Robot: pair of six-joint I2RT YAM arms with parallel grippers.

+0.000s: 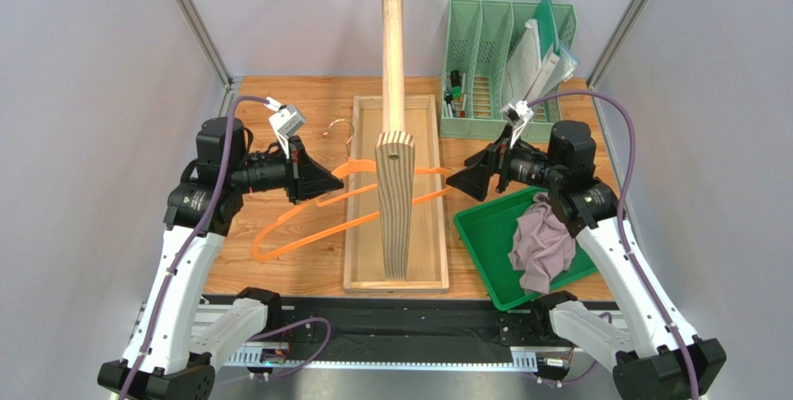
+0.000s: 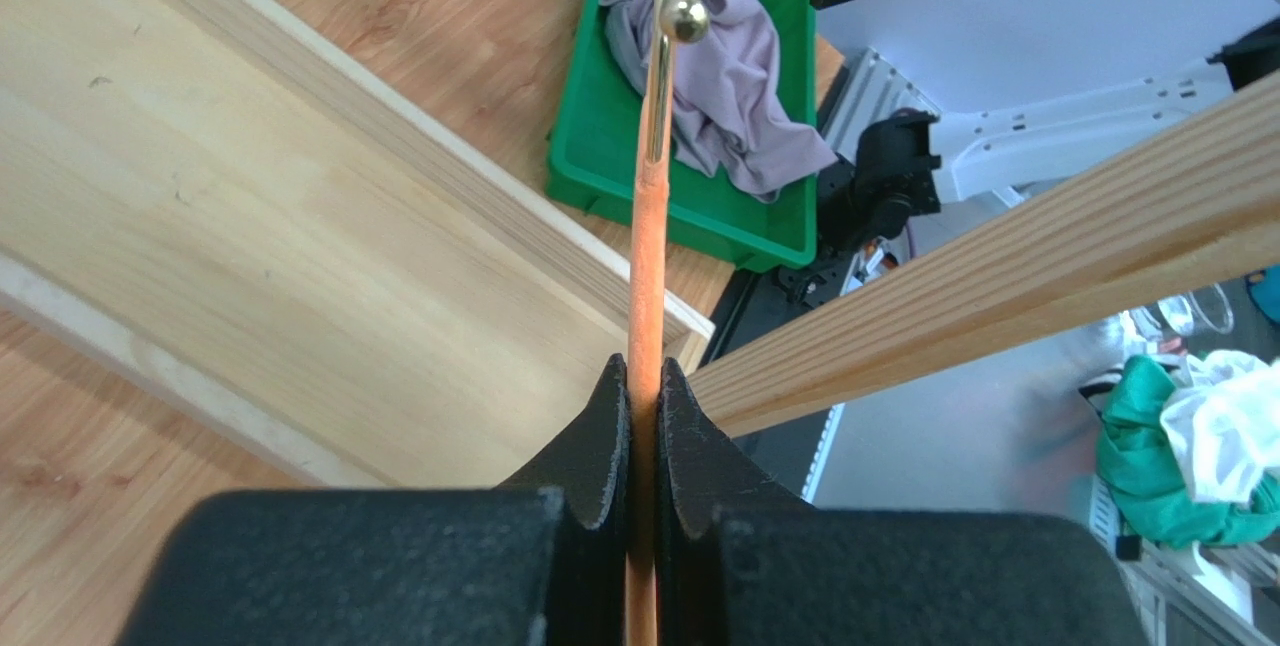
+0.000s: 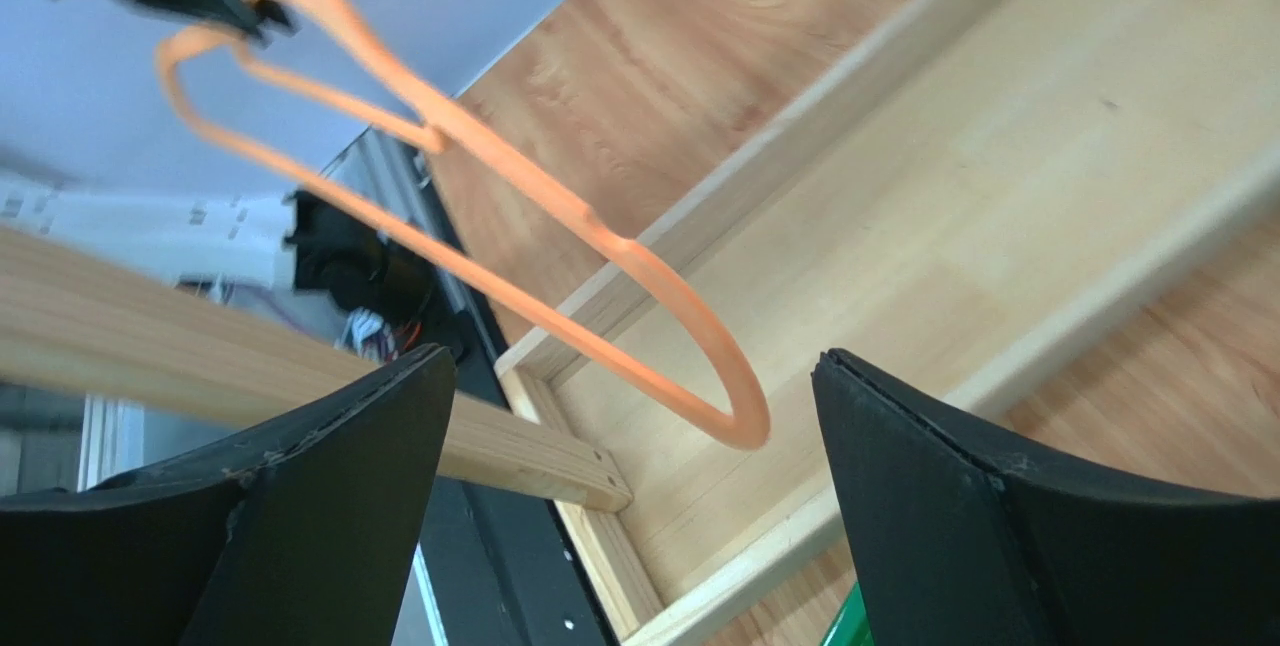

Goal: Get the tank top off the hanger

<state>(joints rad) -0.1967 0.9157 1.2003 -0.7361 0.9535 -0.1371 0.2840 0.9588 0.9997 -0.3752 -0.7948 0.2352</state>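
Evidently the garment is off: a bare hanger (image 2: 648, 286) is held in the air and the tank top (image 1: 542, 242) lies apart from it

No fabric is seen on the hanger, which is pinched flat between the closed fingers of the left gripper (image 1: 335, 180) above the middle of the counter. The tank top is heaped in the green tray (image 1: 493, 207) towards the near right corner, so removal is judged done, with only the hanger left to be set down. The right gripper (image 3: 634, 361) is held with its fingers wide apart and nothing between them, just beside the hanger's right end. Room is tight at the centre, where the wooden post (image 1: 395, 186) and its box (image 1: 368, 233) stand between the arms. Bare wood is seen towards the left edge, and the far right corner is taken by a green organiser (image 1: 475, 66)
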